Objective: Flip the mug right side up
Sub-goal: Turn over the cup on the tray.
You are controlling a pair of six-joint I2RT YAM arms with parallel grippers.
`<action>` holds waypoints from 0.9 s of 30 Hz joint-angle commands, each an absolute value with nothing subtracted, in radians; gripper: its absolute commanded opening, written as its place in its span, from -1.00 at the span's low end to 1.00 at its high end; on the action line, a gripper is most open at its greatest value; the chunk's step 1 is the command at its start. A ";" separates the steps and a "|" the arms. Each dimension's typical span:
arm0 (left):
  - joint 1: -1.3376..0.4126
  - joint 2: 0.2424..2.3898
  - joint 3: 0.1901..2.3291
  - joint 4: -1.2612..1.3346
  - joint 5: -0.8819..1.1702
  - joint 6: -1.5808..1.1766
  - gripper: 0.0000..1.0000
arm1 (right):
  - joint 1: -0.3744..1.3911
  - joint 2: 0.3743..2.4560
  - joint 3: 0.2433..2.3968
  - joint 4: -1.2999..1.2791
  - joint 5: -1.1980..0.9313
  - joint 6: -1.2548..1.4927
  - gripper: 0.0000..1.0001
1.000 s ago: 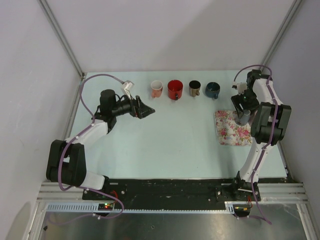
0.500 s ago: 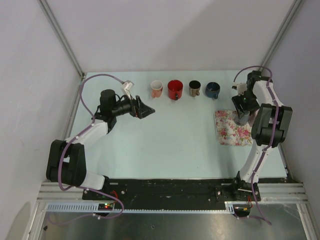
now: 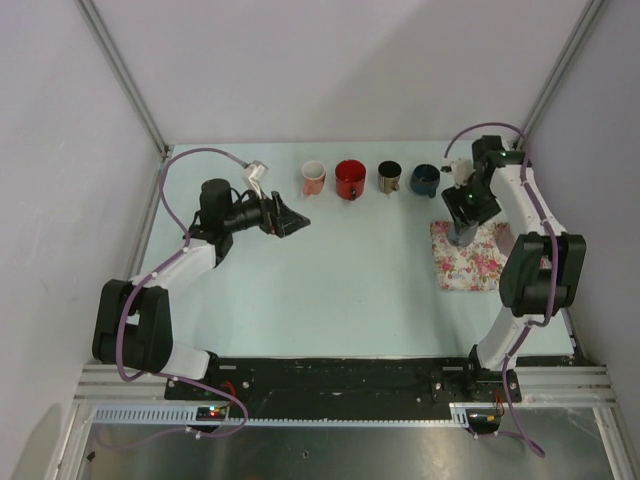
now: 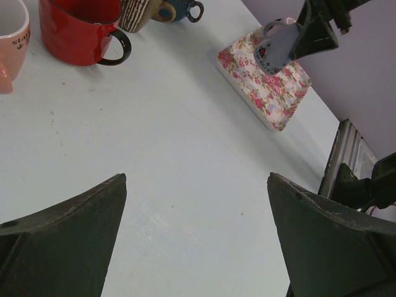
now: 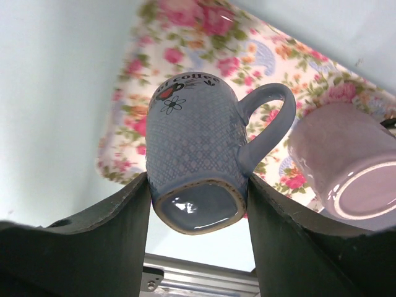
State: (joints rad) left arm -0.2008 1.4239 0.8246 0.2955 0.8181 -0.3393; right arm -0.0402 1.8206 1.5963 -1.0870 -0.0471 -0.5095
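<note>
Jaws of the right gripper (image 5: pixel 198 185) pinch the inverted blue-grey mug (image 5: pixel 192 136) above the floral tray (image 5: pixel 185 25). Rotating it rim-up seems next. Jaws of the left gripper (image 4: pixel 197 179) are spread, idle.

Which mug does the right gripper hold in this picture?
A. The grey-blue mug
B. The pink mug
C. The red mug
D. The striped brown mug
A: in the right wrist view the right gripper has a finger pressed against each side of the grey-blue mug, which hangs with its base toward the camera, above the floral mat.
</note>
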 commanded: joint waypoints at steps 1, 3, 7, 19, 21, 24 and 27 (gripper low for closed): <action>-0.210 1.401 0.832 0.301 0.820 -0.309 0.97 | 0.081 1.695 1.599 -1.104 -0.096 -0.440 -1.00; -0.210 1.395 0.834 0.290 0.818 -0.296 0.97 | 0.146 1.679 1.598 -1.099 -0.117 -0.414 -1.00; -0.210 1.392 0.841 0.263 0.813 -0.269 0.97 | 0.269 1.695 1.601 -1.068 -0.131 -0.372 -1.00; -0.211 1.363 0.821 0.215 0.795 -0.208 0.97 | 0.464 1.850 1.657 -1.029 -0.068 -0.306 -1.00; -0.210 1.365 0.825 0.209 0.795 -0.205 0.97 | 0.478 1.862 1.645 -1.016 -0.055 -0.291 -1.00; -0.211 1.370 0.832 0.205 0.793 -0.203 0.97 | 0.500 1.873 1.624 -0.996 -0.036 -0.275 -1.00; -0.211 1.377 0.835 0.204 0.783 -0.202 0.97 | 0.514 1.885 1.609 -0.982 -0.027 -0.262 -1.00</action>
State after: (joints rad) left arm -0.2035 1.3991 0.8242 0.2070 0.8028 -0.2348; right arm 0.4908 1.8824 1.5993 -1.0294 -0.0566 -0.3016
